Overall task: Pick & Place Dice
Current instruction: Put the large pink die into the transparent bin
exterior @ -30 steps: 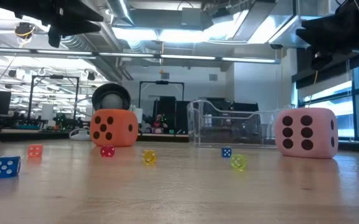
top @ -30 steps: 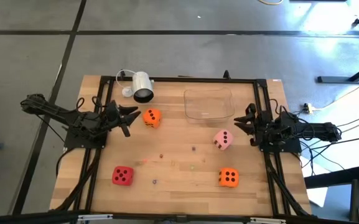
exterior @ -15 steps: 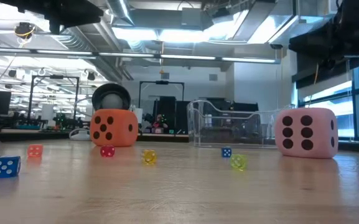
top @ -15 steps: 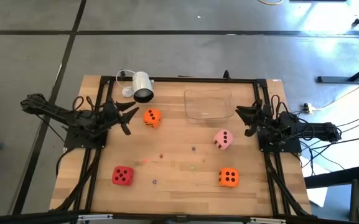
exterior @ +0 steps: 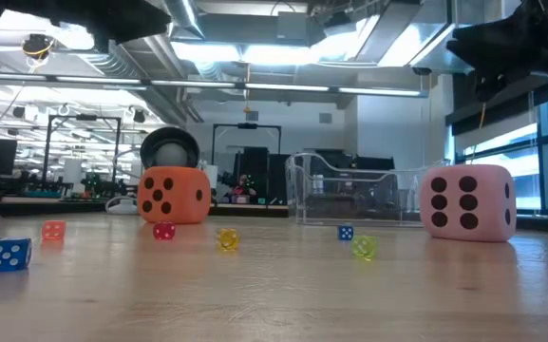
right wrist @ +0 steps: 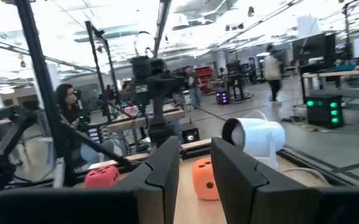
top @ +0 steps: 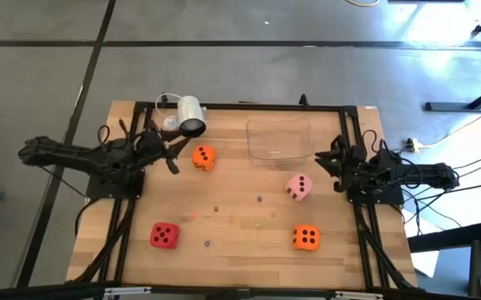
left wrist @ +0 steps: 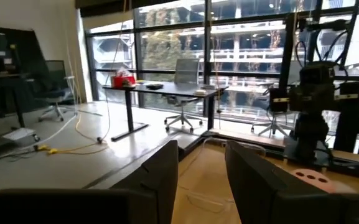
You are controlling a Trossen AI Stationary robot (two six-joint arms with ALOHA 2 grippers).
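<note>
The left gripper is hanging empty above the table's ten-o'clock area, its two fingers standing apart with nothing between them, just beside one orange die. The right gripper is hovering empty near three o'clock, its fingers parted by a narrow gap, close to the pink die. Four big dice are sitting on the wood: two orange, one red, one pink, all soft-edged cubes with dark pips. The second orange die is lying toward five o'clock, the red die toward seven o'clock, and the pink one is resting right of centre, showing six pips in the low view. A handful of tiny dice are scattered around the middle. One clear plastic tub is standing at one o'clock, and one white lamp is standing at eleven o'clock. Both dark arms are reaching inward from the table's side edges, held level above the surface.
</note>
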